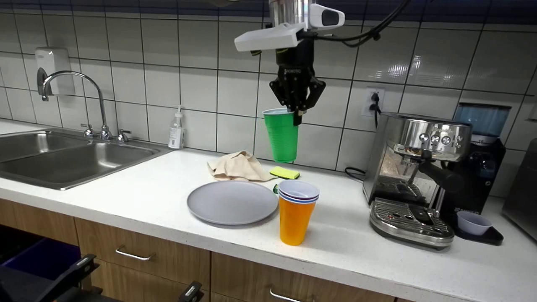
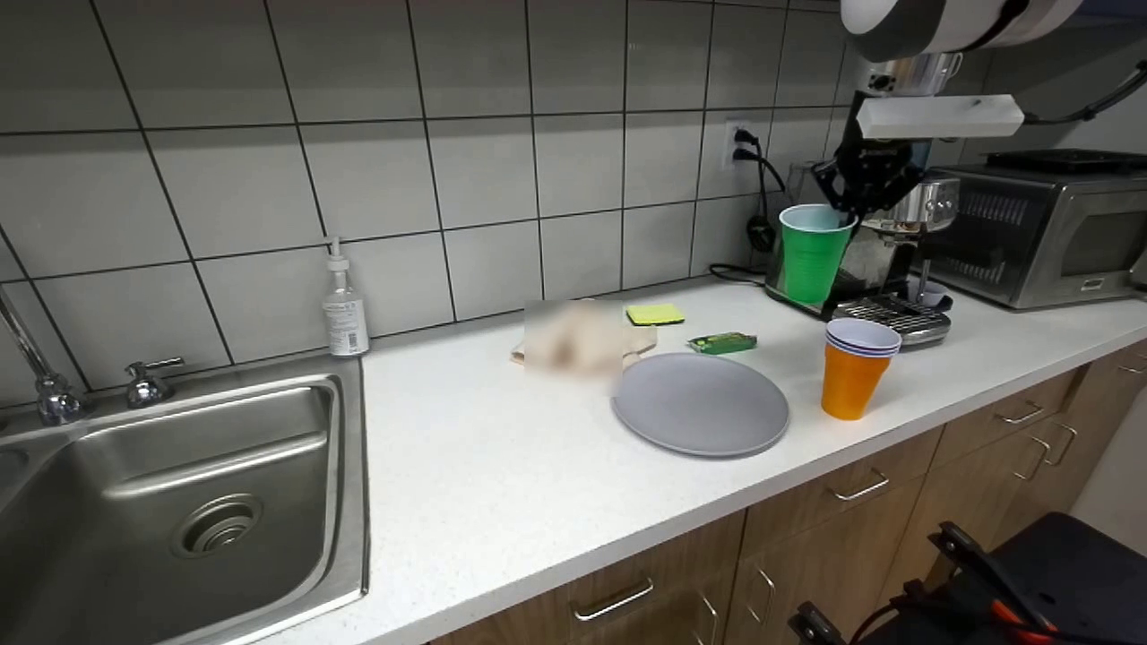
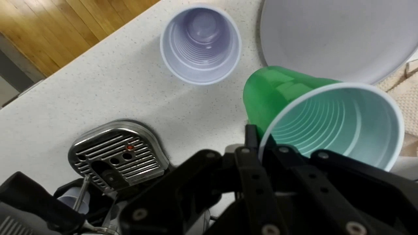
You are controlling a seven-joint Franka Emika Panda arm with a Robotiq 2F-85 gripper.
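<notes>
My gripper (image 1: pixel 297 118) is shut on the rim and side wall of a green cup (image 1: pixel 282 142), with one finger inside it and one outside. The cup hangs well above the counter, slightly tilted, mouth up; it also shows in an exterior view (image 2: pixel 811 260). In the wrist view the cup (image 3: pixel 269 94) shows its pale inside, which looks empty. An orange cup stack (image 1: pixel 295 222) with several pale rims stands upright on the counter below; its open top shows in the wrist view (image 3: pixel 200 45). A grey plate (image 1: pixel 233 203) lies beside the stack.
A beige cloth (image 1: pixel 239 167), a yellow sponge (image 1: pixel 284 172) and a green packet (image 2: pixel 722 343) lie behind the plate. A coffee machine (image 1: pixel 413 184) and a microwave (image 2: pixel 1039 237) stand at one end. A sink (image 2: pixel 345 484) and a soap bottle (image 2: pixel 344 309) are at the opposite end.
</notes>
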